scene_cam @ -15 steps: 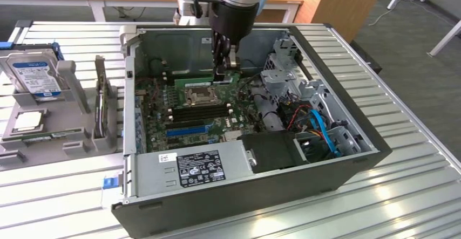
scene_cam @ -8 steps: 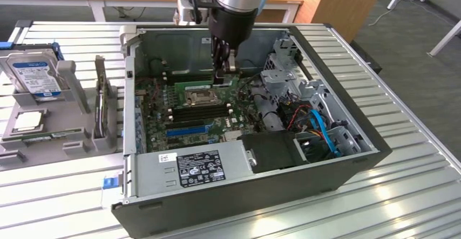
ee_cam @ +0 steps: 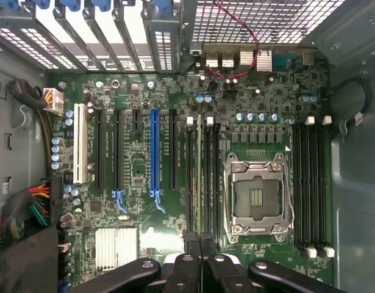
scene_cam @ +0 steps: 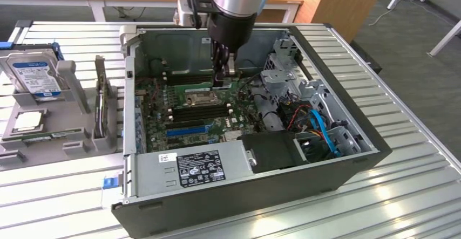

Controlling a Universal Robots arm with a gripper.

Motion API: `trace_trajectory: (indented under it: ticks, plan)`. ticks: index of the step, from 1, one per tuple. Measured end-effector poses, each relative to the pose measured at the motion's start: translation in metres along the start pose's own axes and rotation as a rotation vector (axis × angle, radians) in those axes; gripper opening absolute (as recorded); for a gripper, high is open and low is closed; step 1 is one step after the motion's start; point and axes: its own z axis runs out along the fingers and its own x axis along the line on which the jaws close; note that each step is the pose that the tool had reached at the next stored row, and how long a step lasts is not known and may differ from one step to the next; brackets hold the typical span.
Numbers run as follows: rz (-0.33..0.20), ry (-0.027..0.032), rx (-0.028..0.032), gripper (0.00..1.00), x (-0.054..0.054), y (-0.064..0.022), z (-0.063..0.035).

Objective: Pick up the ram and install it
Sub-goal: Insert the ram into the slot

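Arm comes straight down from above, wrist vertical, black gripper (scene_cam: 224,77) pointing down. In the wrist view the gripper (ee_cam: 199,239) has its fingertips (ee_cam: 190,238) pressed close together, nearly touching, linkage arms splayed out to both sides behind them.

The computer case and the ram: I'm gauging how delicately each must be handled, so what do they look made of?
The open grey computer case: likely sheet metal, matte, with thin bent edges and punched vents. The thin green ram stick, seen edge-on among the slots: apparently rigid circuit board.
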Motion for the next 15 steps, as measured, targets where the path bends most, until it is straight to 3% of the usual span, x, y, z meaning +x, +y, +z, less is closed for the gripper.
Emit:
trace_trajectory:
  ticks: [15]
  plan:
    - [0.0, -0.0001, 0.0005, 0.12, 0.001, -0.0007, 0.0129]
